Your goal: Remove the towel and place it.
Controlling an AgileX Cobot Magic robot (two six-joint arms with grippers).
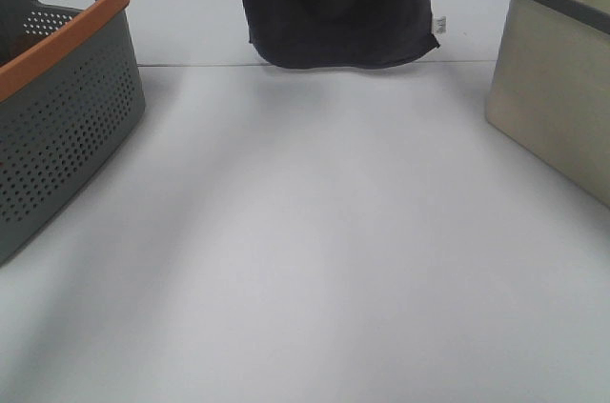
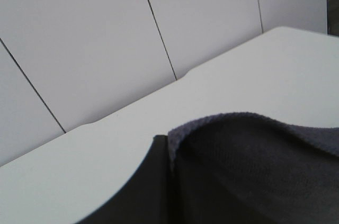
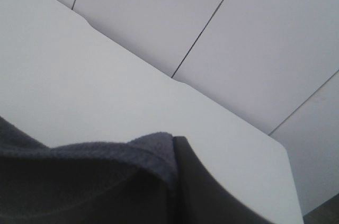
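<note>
1. Left gripper [image 2: 167, 152]: clamped tight on an edge of the towel [image 1: 334, 3].
2. Towel hangs mid-air at far centre, between the orange-rimmed basket [image 1: 67, 127] and the beige bin [image 1: 548, 89]. It's lifted; placing looks next.
3. Right gripper [image 3: 174, 152] pinches it likewise; both should lower together.

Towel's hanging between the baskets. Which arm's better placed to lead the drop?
Right, probably. The towel hangs closer to the beige basket than the grey basket. The left fingers and right fingers both grip it.
</note>
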